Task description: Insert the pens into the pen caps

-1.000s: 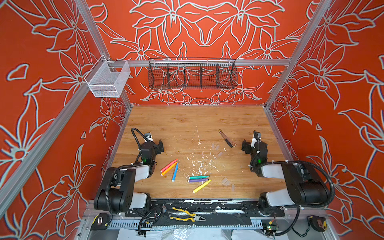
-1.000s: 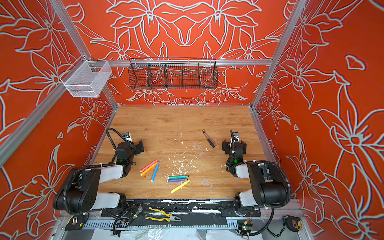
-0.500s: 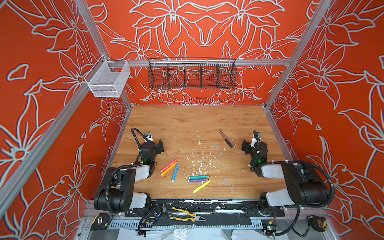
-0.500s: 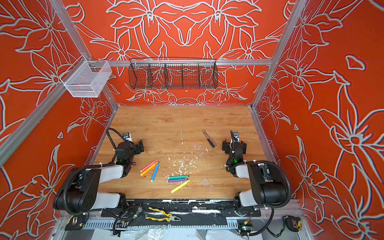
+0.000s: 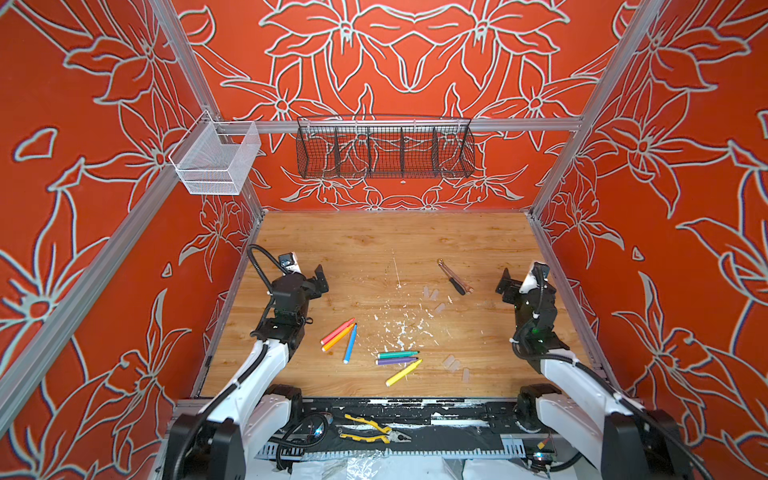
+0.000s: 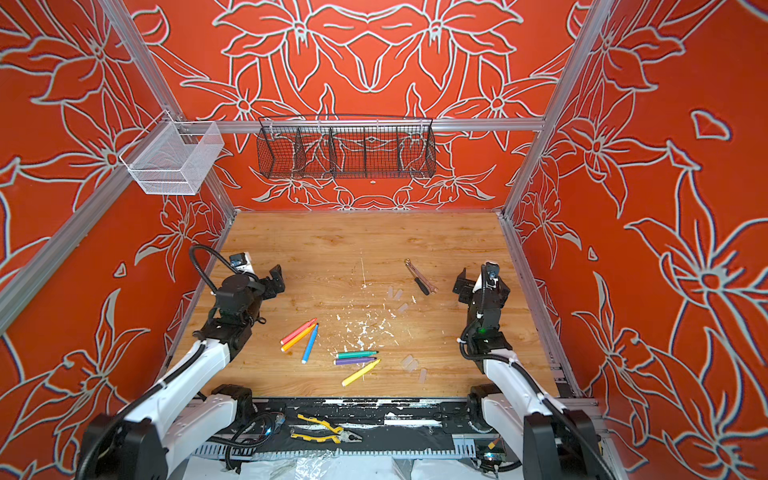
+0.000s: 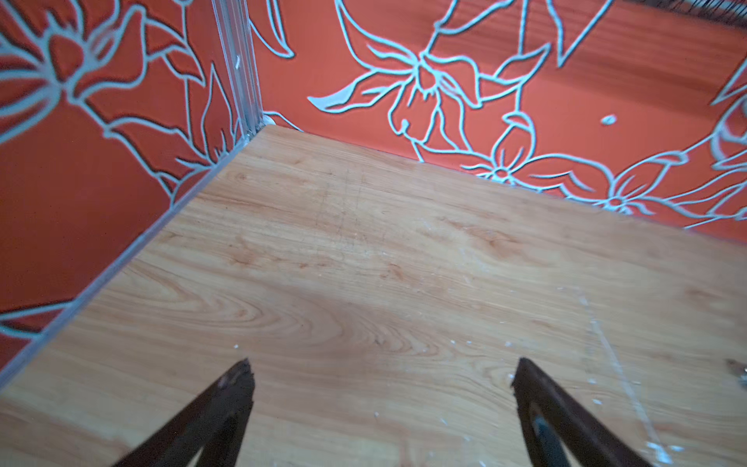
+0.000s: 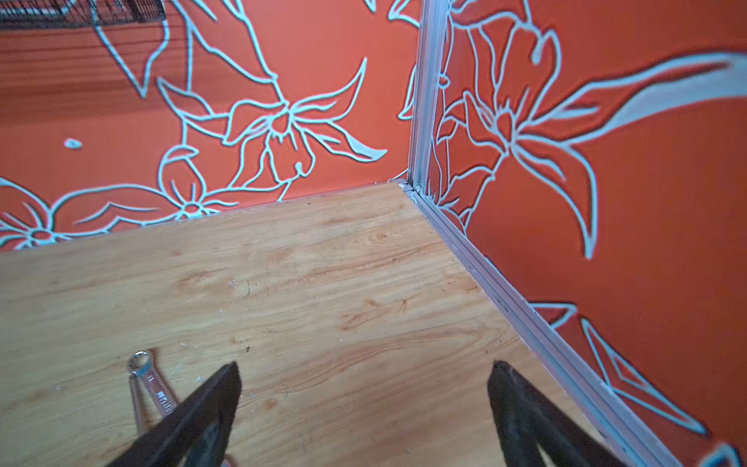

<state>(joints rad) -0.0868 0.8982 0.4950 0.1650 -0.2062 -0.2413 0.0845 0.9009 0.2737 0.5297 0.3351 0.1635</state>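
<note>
Coloured pens [image 5: 350, 344], six, white-ended, uncapped, lie loose lower centre of the bench [image 5: 374, 245]; clear pen caps [image 5: 452, 363] scattered right of them. Left claw [image 7: 382, 372] and right claw [image 8: 364, 372] wide open, empty.

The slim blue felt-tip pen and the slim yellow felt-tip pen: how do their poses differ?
The blue pen runs nearly front to back; the yellow pen lies slanted. The blue pen is beside the orange pen; the yellow pen is nearest the front edge of the table. Both lie flat, unheld.
</note>
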